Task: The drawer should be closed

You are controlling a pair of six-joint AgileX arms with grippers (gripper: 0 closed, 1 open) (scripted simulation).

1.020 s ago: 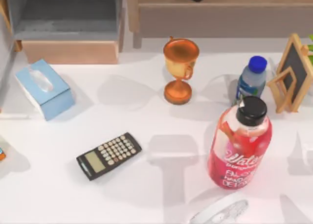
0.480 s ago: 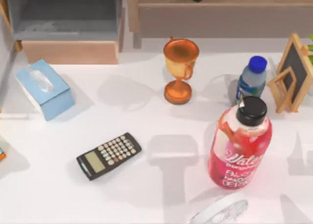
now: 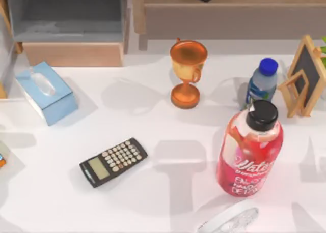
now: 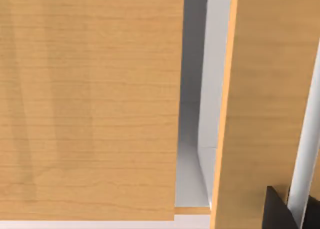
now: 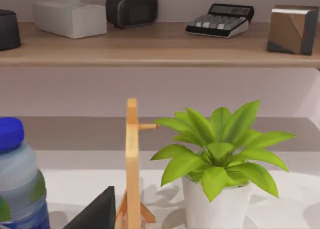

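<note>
Several bystanders nearest on the table (image 3: 153,202), none blocking the job: calculator (image 3: 113,162) and red bottle (image 3: 249,156) in front, then tissue box (image 3: 46,93), trophy (image 3: 187,73), water bottle (image 3: 262,80) and easel (image 3: 305,75) farther back.

Right arm parked over the table's right side, facing past the easel toward a potted plant (image 5: 220,159) and a shelf (image 5: 160,49). Probably no part in this step.

Left gripper (image 4: 280,214) held close against wood at the table's far left. Likely placed there to push the drawer front home by its pale bar handle, a finger on each side. Probably seen as the dark corner in the left wrist view.

Left of the tissue box at the far left: drawer (image 3: 71,34). Stands pulled out, only an edge of its wooden front showing to the overhead camera. Up close in the left wrist view, reads as warm-grained wood panels split by a grey gap. Not yet closed.
</note>
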